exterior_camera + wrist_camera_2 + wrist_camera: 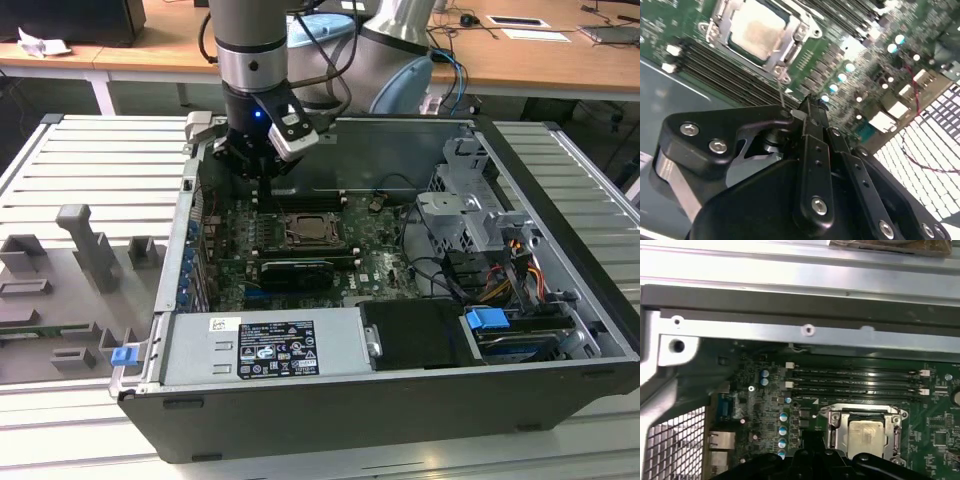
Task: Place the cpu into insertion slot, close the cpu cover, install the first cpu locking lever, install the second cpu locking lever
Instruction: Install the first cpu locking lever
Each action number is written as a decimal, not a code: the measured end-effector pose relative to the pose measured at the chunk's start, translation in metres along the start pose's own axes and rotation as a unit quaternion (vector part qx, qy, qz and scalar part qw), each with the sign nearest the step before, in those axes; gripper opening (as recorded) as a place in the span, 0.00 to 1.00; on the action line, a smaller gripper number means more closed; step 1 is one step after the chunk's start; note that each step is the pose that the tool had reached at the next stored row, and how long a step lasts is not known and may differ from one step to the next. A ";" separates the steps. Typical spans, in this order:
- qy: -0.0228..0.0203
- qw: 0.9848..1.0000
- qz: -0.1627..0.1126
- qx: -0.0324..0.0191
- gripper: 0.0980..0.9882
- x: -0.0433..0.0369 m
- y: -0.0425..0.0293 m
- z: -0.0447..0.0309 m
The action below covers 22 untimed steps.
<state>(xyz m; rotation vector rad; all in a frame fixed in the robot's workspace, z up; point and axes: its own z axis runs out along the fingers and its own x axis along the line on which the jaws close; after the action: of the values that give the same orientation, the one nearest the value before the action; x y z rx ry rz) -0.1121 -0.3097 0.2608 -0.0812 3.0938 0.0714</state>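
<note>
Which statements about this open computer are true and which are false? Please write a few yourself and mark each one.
1. The chip lies seated on the green board. True.
2. The metal cover stands upright. False: it lies flat around the chip.
3. The gripper holds the chip. False: it hangs above the board, apart from the chip.
4. A grey box with a label sits inside the case. True.

Nothing legible: the black label (pixel 276 349) on the grey power-supply box (pixel 338 343) is too small to read.
</note>
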 end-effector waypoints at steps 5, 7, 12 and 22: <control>0.000 1.000 0.000 0.000 0.01 0.0047 0.0026 0.0009; 0.000 1.000 0.000 0.000 0.01 0.0046 0.0081 0.0022; 0.000 1.000 0.000 0.000 0.01 0.0008 0.0124 0.0034; 0.001 1.000 0.000 0.000 0.01 -0.0314 0.0129 0.0070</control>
<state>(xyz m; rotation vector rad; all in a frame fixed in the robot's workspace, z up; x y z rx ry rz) -0.0812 -0.2949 0.2558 -0.0812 3.0949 0.0722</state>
